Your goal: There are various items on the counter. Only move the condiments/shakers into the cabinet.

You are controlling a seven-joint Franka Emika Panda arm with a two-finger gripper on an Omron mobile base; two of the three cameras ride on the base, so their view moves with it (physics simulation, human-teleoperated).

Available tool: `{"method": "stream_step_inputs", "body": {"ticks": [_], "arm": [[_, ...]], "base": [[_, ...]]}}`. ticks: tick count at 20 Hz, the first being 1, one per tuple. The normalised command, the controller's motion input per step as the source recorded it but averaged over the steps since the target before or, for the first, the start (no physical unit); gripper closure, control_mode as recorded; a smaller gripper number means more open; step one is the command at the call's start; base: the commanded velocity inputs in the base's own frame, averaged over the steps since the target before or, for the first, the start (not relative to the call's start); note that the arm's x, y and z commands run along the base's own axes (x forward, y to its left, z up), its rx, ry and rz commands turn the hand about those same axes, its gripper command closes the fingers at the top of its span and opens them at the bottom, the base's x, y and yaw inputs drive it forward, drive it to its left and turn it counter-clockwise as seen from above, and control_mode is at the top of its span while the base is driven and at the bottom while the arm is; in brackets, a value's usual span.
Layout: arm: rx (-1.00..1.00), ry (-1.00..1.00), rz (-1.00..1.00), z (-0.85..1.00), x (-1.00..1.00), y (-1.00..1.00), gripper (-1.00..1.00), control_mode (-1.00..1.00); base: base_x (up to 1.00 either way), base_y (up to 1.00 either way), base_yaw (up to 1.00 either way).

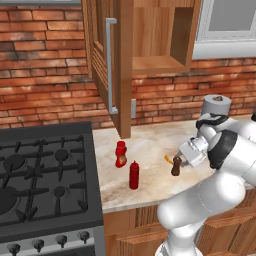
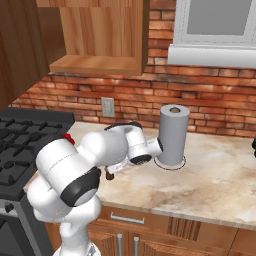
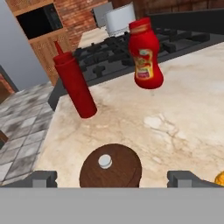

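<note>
The dark brown knob-topped shaker (image 1: 176, 166) stands on the beige counter (image 1: 150, 137). My gripper (image 1: 181, 162) is open right beside it. In the hand view the shaker (image 3: 110, 168) sits between my two fingertips (image 3: 43, 178), with a gap on each side. Beyond it stand the slim red bottle (image 3: 74, 85) and the curvy red squeeze bottle (image 3: 145, 54), both upright. From the left base the curvy bottle (image 1: 120, 154) is nearer the wall and the slim bottle (image 1: 134, 175) nearer the front edge. Above them the cabinet (image 1: 155, 40) is open, its door (image 1: 102, 60) swung out.
A tiny orange piece (image 1: 168, 159) lies just behind the shaker. The black gas stove (image 1: 45, 175) borders the counter on the left. A paper towel roll (image 2: 173, 135) stands at the back, right of my arm. A window (image 2: 220, 30) sits above the brick wall.
</note>
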Motion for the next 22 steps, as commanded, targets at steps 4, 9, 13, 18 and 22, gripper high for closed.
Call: {"method": "stream_step_inputs", "body": {"ticks": [4, 9, 13, 18, 22], "arm": [[0.00, -0.01, 0.00, -0.11, -0.11, 0.04, -1.00, -1.00], [0.00, -0.04, 0.00, -0.13, -0.09, 0.20, 1.00, -1.00], [0.00, -0.08, 0.00, -0.01, -0.02, 0.27, 1.00, -1.00], [0.00, -0.08, 0.00, 0.10, 0.00, 0.18, 1.00, -1.00], [0.00, -0.11, -0.04, 0.73, -0.14, 0.03, 1.00, -1.00]], "base": [[0.00, 0.00, 0.00], [0.00, 0.00, 0.00], [0.00, 0.00, 0.00], [0.00, 0.00, 0.00], [0.00, 0.00, 0.00]]}}
